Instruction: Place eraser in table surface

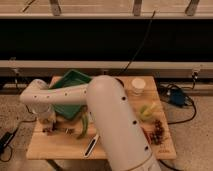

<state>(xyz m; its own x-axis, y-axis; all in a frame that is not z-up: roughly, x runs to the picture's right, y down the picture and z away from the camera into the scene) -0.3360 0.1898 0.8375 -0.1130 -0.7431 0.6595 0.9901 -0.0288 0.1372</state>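
My gripper (pixel 48 121) is at the end of the white arm (pixel 60 95), low over the left front part of the light wooden table surface (pixel 55 147), just beside the green tray's (pixel 74 80) left front corner. A small brownish shape sits right under the gripper; I cannot tell whether it is the eraser or whether it is held. The arm's thick white link (pixel 112 125) hides the middle of the table.
A white cup (pixel 137 86) stands at the back right. A pale green item (pixel 147 111) and a dark reddish heap (pixel 158 132) lie at the right. A green strip (pixel 85 125) and a black-and-white stick (pixel 91 145) lie near the front. Cables and a blue box (pixel 176 97) are on the floor at right.
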